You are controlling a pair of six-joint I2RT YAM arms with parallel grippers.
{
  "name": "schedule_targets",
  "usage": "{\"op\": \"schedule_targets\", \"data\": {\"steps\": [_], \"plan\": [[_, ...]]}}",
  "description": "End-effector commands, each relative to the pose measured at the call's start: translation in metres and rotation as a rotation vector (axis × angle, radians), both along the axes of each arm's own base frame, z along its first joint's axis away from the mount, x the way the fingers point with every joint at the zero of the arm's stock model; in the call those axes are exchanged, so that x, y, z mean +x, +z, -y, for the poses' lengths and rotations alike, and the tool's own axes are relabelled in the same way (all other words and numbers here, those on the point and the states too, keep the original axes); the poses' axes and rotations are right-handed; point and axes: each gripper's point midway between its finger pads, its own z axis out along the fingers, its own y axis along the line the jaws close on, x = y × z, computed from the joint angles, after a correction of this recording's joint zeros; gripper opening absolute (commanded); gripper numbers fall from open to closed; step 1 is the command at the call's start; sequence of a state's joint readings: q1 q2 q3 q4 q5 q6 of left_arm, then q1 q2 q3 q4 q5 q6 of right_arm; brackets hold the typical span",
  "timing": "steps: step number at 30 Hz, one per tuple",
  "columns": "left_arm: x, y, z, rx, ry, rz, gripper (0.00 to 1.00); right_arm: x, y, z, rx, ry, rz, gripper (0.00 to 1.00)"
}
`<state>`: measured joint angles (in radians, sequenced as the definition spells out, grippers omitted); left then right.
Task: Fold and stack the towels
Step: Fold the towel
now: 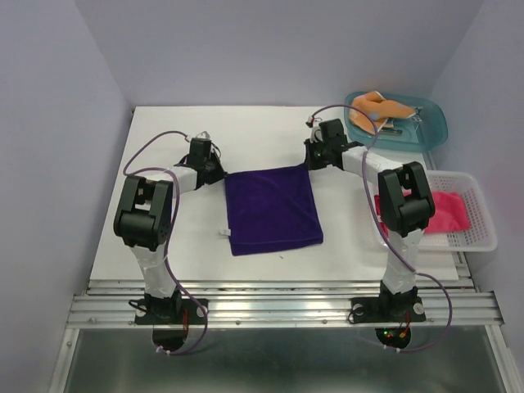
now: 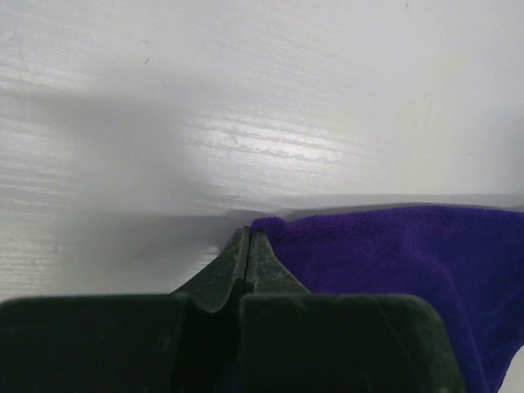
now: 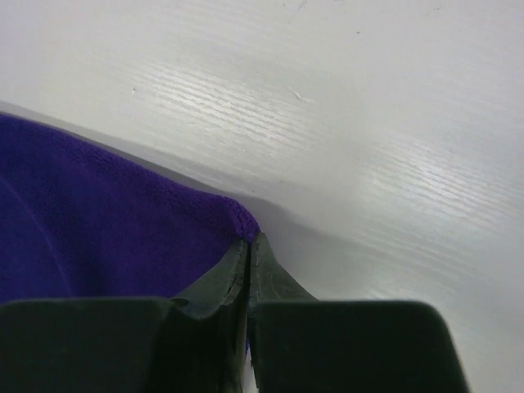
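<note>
White surface [image 1: 176, 123] boxed in by pale lavender walls, with both arm bases along its near edge.

Purple towel [image 1: 272, 209] lies flat around the middle of the surface, and a small white tab [image 1: 223, 233] pokes out at its near left corner. Whether it is already doubled over cannot be told from above.

Left end effector [image 1: 214, 169] is low at the towel's far left corner. In the left wrist view its fingers [image 2: 237, 258] are pressed together with the purple corner caught at the tips. Right end effector [image 1: 313, 155] is at the far right corner. Its fingers [image 3: 233, 266] are likewise closed and pinch the cloth corner.

Orange towel [image 1: 372, 106] is bunched in a teal bin [image 1: 435, 131] at the far right corner. Pink towel [image 1: 450, 210] sits in a white basket [image 1: 481, 239] off the right edge.

Handling, as judged: the cloth is light, limp terry with no stiffness, so it should drape and sag between two holds. The pile looks grippy rather than slick. Corners are the sensible places to take it, both at the same edge so the hem stays taut. A shallow pinch could slip, and uneven travel of the two arms would skew the fold.
</note>
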<state>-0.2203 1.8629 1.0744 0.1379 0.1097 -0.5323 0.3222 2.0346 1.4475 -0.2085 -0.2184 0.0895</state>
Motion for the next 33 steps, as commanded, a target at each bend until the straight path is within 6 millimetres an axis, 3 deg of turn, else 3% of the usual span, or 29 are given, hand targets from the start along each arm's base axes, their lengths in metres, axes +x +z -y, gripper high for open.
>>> {"op": "schedule_targets", "data": {"steps": [1, 7, 12, 13, 15, 16, 17, 19, 21, 22, 23, 27, 28, 33], "plan": [[0.021, 0.053, 0.000, -0.014, -0.005, 0.146, 0.00, 0.021, 0.040, -0.002, 0.005, 0.062, 0.132, 0.01], [0.012, 0.067, 0.009, -0.070, -0.048, 0.193, 0.00, 0.000, 0.045, -0.008, 0.060, 0.111, 0.113, 0.01], [-0.008, 0.073, 0.010, -0.099, -0.058, 0.218, 0.00, -0.024, 0.054, -0.007, 0.100, 0.115, 0.112, 0.01], [-0.016, 0.066, 0.008, -0.101, -0.056, 0.202, 0.00, -0.029, 0.054, -0.007, 0.105, 0.114, 0.105, 0.01], [-0.024, 0.074, 0.008, -0.119, -0.050, 0.224, 0.00, -0.043, 0.055, -0.004, 0.120, 0.112, 0.099, 0.01], [-0.035, 0.063, 0.006, -0.119, -0.045, 0.200, 0.00, -0.048, 0.057, -0.004, 0.128, 0.107, 0.096, 0.01], [-0.040, 0.071, 0.007, -0.136, -0.047, 0.225, 0.00, -0.053, 0.059, -0.004, 0.139, 0.109, 0.099, 0.01], [-0.057, 0.059, 0.005, -0.141, -0.041, 0.199, 0.00, -0.069, 0.060, -0.002, 0.161, 0.105, 0.091, 0.01], [-0.068, 0.063, 0.005, -0.166, -0.030, 0.211, 0.00, -0.082, 0.062, -0.002, 0.183, 0.114, 0.085, 0.01], [-0.081, 0.053, 0.007, -0.176, -0.038, 0.187, 0.00, -0.088, 0.061, -0.001, 0.196, 0.108, 0.072, 0.01], [-0.086, 0.061, 0.012, -0.203, -0.049, 0.213, 0.00, -0.099, 0.062, 0.000, 0.205, 0.106, 0.065, 0.01], [-0.116, 0.057, 0.015, -0.220, -0.061, 0.215, 0.00, -0.129, 0.059, 0.003, 0.251, 0.104, 0.026, 0.01], [-0.128, 0.047, 0.014, -0.228, -0.053, 0.192, 0.00, -0.136, 0.060, 0.002, 0.273, 0.100, 0.013, 0.01], [-0.156, 0.057, 0.016, -0.282, -0.052, 0.237, 0.00, -0.167, 0.057, 0.005, 0.320, 0.095, -0.016, 0.02]]}}
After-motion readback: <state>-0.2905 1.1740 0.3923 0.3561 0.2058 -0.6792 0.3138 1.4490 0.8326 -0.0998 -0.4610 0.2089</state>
